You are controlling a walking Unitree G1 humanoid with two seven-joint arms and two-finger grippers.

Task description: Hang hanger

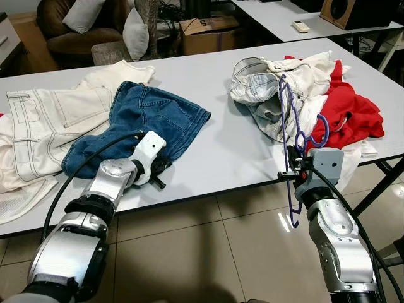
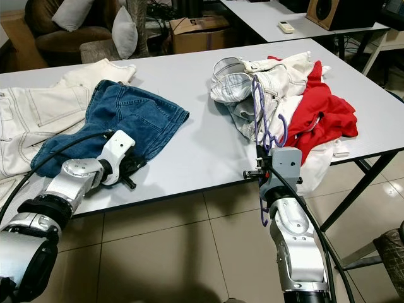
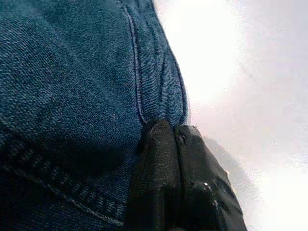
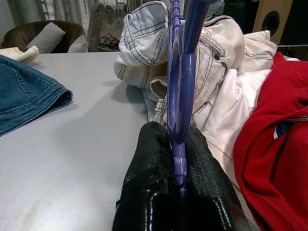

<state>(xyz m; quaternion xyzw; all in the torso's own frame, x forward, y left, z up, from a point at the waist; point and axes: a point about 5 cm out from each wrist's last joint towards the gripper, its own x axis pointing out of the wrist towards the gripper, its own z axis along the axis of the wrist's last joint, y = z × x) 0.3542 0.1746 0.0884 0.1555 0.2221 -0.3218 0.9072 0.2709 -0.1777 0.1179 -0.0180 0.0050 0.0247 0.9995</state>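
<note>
A purple plastic hanger stands upright at the front edge of the white table, its lower part hanging below the edge. My right gripper is shut on it, and in the right wrist view the hanger rises from between the black fingers. Blue denim jeans lie crumpled on the table's left half. My left gripper rests at their near edge. The left wrist view has its fingertips pressed together on a fold of the denim.
Cream jeans are spread at the table's left end. A heap of white and pale denim clothes and a red garment covers the right end. Behind are a sofa, a cardboard box and a second table.
</note>
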